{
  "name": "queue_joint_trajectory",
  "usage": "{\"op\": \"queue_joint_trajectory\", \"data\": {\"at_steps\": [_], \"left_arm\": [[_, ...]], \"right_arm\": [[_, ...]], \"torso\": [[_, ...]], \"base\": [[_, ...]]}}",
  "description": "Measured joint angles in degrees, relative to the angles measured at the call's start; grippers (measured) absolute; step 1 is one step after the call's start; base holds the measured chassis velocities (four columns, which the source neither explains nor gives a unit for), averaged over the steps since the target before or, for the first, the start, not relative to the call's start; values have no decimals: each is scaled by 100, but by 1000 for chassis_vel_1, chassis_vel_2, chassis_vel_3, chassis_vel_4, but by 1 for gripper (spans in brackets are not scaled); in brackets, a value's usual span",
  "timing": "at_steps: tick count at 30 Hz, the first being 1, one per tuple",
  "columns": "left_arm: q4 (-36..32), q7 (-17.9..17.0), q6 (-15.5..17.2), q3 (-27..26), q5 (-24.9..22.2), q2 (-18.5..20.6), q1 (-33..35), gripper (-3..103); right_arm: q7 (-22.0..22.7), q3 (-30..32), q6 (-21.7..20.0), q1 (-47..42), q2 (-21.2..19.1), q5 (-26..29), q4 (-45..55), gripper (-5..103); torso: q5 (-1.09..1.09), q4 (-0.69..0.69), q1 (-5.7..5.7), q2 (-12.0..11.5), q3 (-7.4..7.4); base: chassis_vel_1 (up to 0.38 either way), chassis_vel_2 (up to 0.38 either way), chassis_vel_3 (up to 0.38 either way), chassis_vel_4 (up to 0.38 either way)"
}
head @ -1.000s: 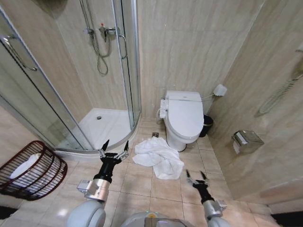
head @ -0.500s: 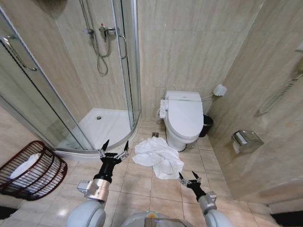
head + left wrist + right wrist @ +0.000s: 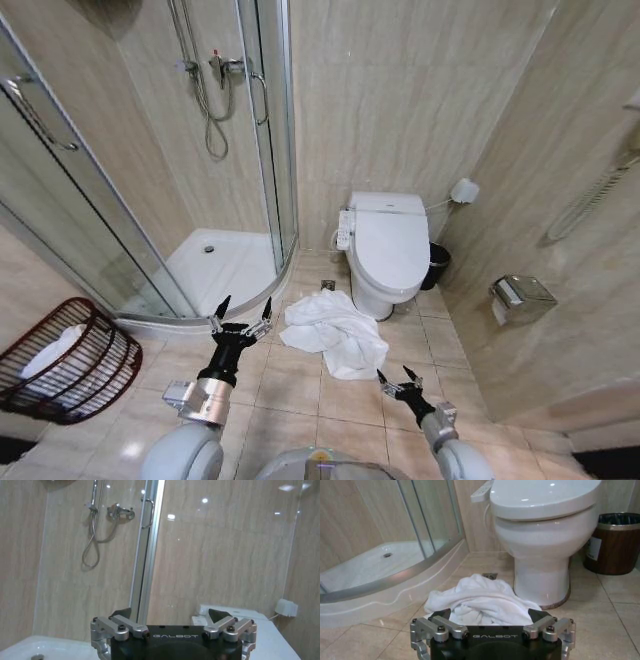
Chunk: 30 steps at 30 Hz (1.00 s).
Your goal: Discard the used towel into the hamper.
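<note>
On the tiled floor (image 3: 300,395) in the head view, the crumpled white cloth towel (image 3: 334,333) lies in a heap just in front of the white toilet (image 3: 388,247), near the curved sill of the glass shower cabin (image 3: 150,230). The round reddish-brown woven hamper (image 3: 62,360) stands upright at the floor's left edge, well apart from the towel, with white cloth already inside. The left gripper (image 3: 241,316) hovers between hamper and towel, jaws spread and holding nothing. The right gripper (image 3: 396,378) sits low, near the towel's closest edge, jaws likewise spread and empty.

From the left wrist view, the left gripper (image 3: 171,612) points at the shower wall and door frame, with nothing between its parted fingers (image 3: 120,614).

From the right wrist view, the right gripper (image 3: 490,612) faces the towel (image 3: 475,602) directly; the heap rises just beyond the parted fingers (image 3: 538,614), apart from them, with the toilet base (image 3: 542,573) and a brown waste bin (image 3: 611,543) behind.

Assessment: the towel appears soft, light and limp. It should bunch readily but will drape and trail if taken by an edge. The raised fold at the heap's crest looks the soundest place to pinch, gathering several layers. The smooth tile offers little resistance, so the cloth may slide under a shallow approach.
</note>
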Motion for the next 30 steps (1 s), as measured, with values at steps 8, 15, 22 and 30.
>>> {"op": "queue_joint_trajectory", "data": {"at_steps": [8, 15, 22, 30], "left_arm": [[0, 0, 0, 0, 0, 0, 0, 100], [0, 0, 0, 0, 0, 0, 0, 100], [0, 0, 0, 0, 0, 0, -1, 100], [0, 0, 0, 0, 0, 0, -1, 100]], "right_arm": [[-185, 8, 276, 8, 0, 76, -118, 100], [-316, 4, 461, 32, 3, 139, -188, 100], [-304, 2, 646, 41, -17, 227, -217, 100], [-194, 26, 657, 30, -123, 339, -228, 100]], "torso": [[1, 1, 1, 0, 1], [-1, 0, 2, -1, 2], [-1, 0, 3, -1, 2], [0, 1, -33, -70, -35]], "base": [[-110, 104, 106, -105], [-129, 133, 136, -129], [-93, 111, 100, -100], [-11, 13, 11, -17]]}}
